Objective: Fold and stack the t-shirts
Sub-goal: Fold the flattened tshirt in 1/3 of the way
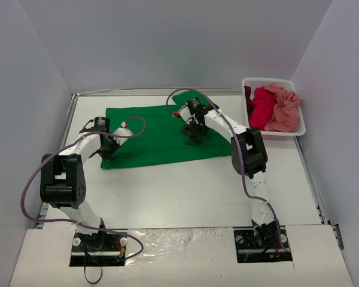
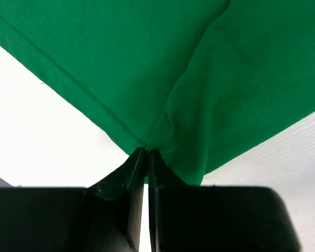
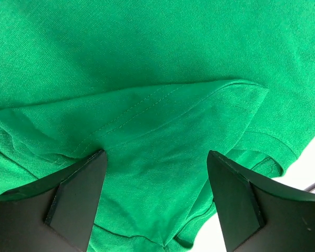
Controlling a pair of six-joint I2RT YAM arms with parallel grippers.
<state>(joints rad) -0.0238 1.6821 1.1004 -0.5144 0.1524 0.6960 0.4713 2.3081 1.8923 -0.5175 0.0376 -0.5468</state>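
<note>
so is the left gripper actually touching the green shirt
Touching. In the left wrist view the left gripper is shut on a corner of the green t-shirt, with the cloth puckering into its fingertips.

Left arm (image 1: pixel 63 179): rises from its base at the near edge, elbow bent high, forearm reaching forward and slightly inward.
Left wrist (image 1: pixel 100 127): tipped down, so the claw points downward.
Left claw (image 2: pixel 147 153): jaws pressed together, pinching a corner of the green t-shirt (image 2: pixel 199 79) between their tips.
Right arm (image 1: pixel 249 154): stands up from its base, elbow raised, forearm stretched forward and towards the left.
Right wrist (image 1: pixel 195 109): angled down.
Right claw (image 3: pixel 156 156): jaws spread wide apart, both fingers (image 3: pixel 76 197) low over the same shirt; whether they touch it cannot be told.
</note>
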